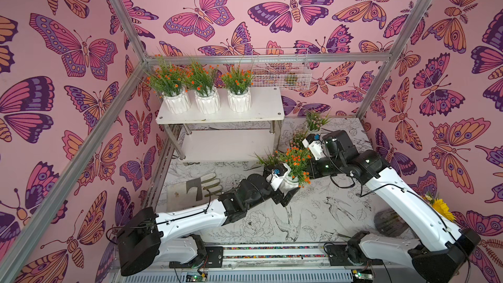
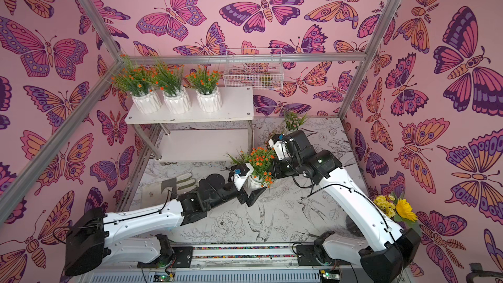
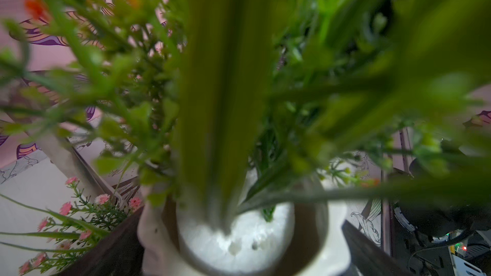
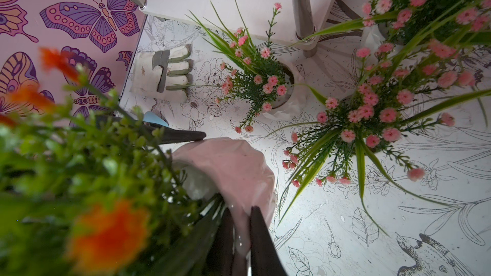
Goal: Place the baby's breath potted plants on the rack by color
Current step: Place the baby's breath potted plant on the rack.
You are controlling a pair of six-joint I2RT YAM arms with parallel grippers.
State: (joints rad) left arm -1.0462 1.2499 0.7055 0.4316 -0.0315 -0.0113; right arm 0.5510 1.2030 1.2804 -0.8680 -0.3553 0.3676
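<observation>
Three orange baby's breath potted plants (image 1: 202,88) stand in a row on the top tier of the rack (image 1: 258,112); its lower tier (image 1: 226,145) is bare. In front of the rack's right end is another orange plant (image 1: 296,161) in a white pot (image 4: 228,165). My right gripper (image 4: 243,224) is shut on that pot's rim. My left gripper (image 3: 241,216) is open, a finger on each side of the pot (image 3: 236,237). Three pink plants (image 4: 255,80) (image 4: 372,118) (image 4: 425,1) stand on the table by the rack's right leg (image 4: 303,9).
A work glove (image 1: 196,186) lies on the table left of the left wrist. A white wire basket (image 1: 280,69) hangs on the back wall beside the rack. A sunflower bunch (image 1: 443,208) in a dark pot (image 1: 389,223) stands behind the right arm.
</observation>
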